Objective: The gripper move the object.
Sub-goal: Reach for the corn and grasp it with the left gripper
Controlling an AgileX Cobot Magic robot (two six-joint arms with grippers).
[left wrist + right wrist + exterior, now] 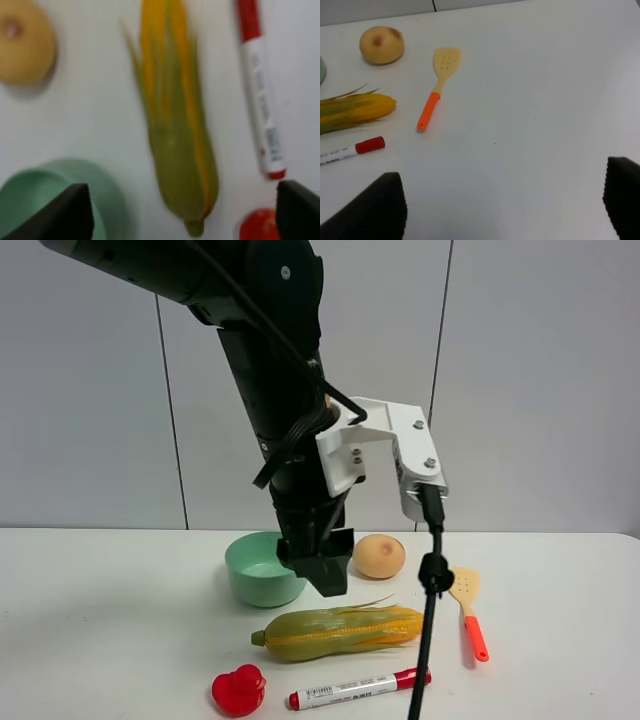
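We've got the left gripper [325, 578] hanging above the corn [340, 632], jaws spread, gripping nothing. The corn lies lengthwise around the middle of the table. It looks light and stiff with a slick husk, so we'd pinch its thick middle.

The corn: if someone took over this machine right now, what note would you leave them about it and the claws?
Left claw: open, empty, hovering over the corn, next to the green bowl.
Right claw: open, empty, over the table, off to the side of the corn.
Corn: lying flat on the table between the bowl and the red marker.
Done: nothing gripped yet.
Left: probably lower the left claw, grip the corn and move it.
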